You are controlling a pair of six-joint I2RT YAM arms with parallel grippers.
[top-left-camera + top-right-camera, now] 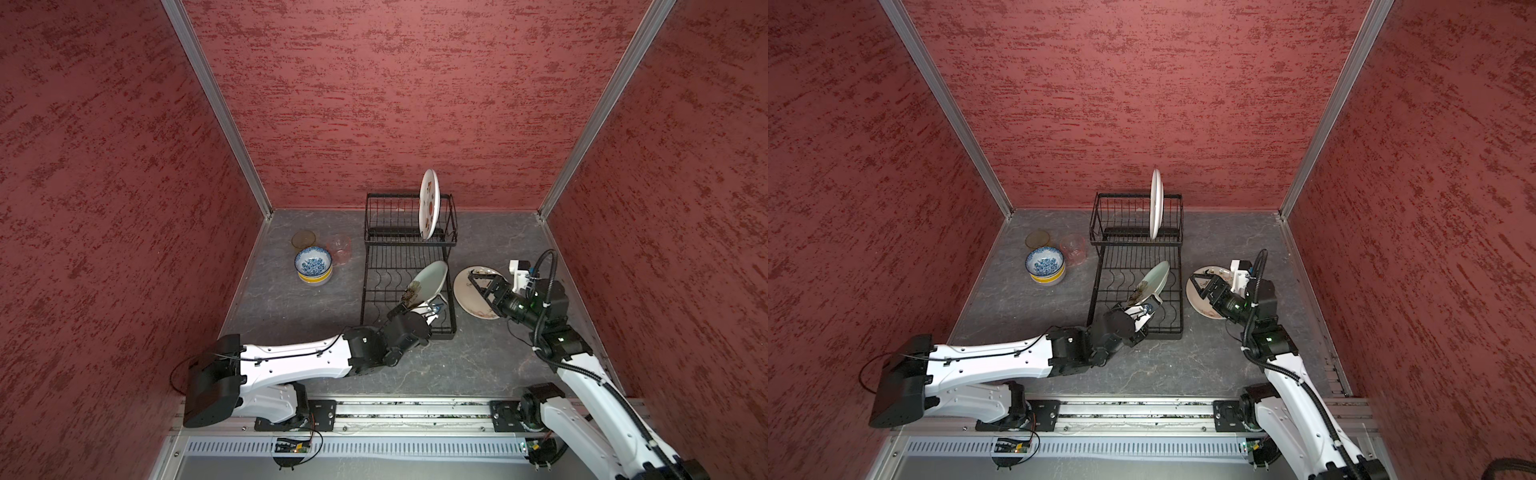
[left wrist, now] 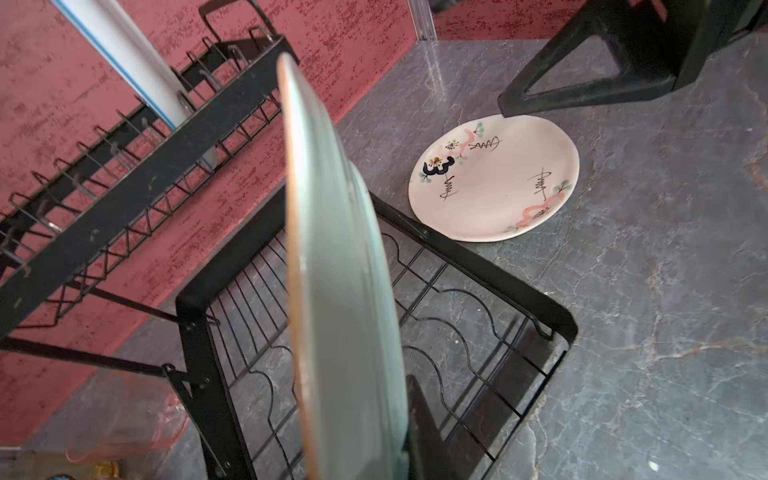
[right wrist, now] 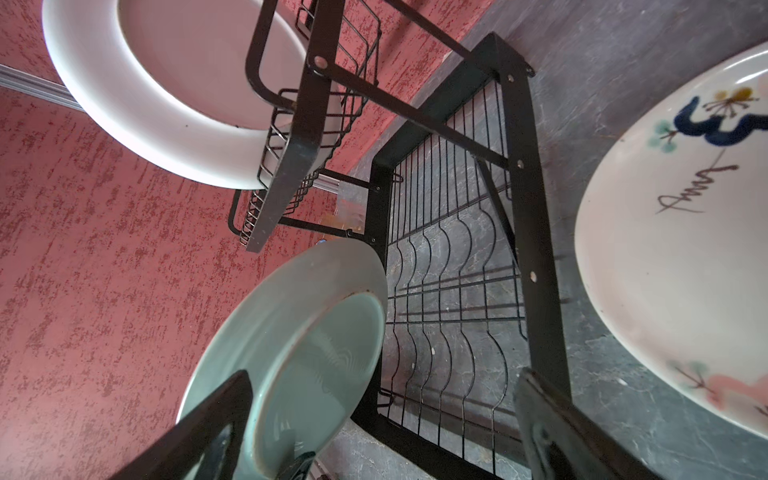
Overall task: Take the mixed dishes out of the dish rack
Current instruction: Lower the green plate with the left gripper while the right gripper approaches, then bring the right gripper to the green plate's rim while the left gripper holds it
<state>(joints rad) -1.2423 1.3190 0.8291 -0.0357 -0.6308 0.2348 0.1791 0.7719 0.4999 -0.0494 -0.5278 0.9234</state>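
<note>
My left gripper (image 1: pixel 411 305) (image 1: pixel 1138 309) is shut on the lower rim of a pale green plate (image 1: pixel 428 282) (image 2: pixel 340 270), which tilts above the front tier of the black dish rack (image 1: pixel 409 240) (image 1: pixel 1136 239). A white plate with red slices (image 1: pixel 429 203) (image 3: pixel 145 104) stands upright in the raised back tier. Right of the rack, a patterned plate (image 1: pixel 469 299) (image 2: pixel 498 183) lies flat on the table. My right gripper (image 1: pixel 478 282) (image 3: pixel 374 440) hovers open just over its near-rack edge, holding nothing.
Left of the rack stand stacked bowls (image 1: pixel 313 264) with a blue-white one on top, an amber glass (image 1: pixel 303 240) and a pinkish glass (image 1: pixel 340 248). Red walls close in on three sides. The grey table (image 1: pixel 291 307) spreads in front of the rack.
</note>
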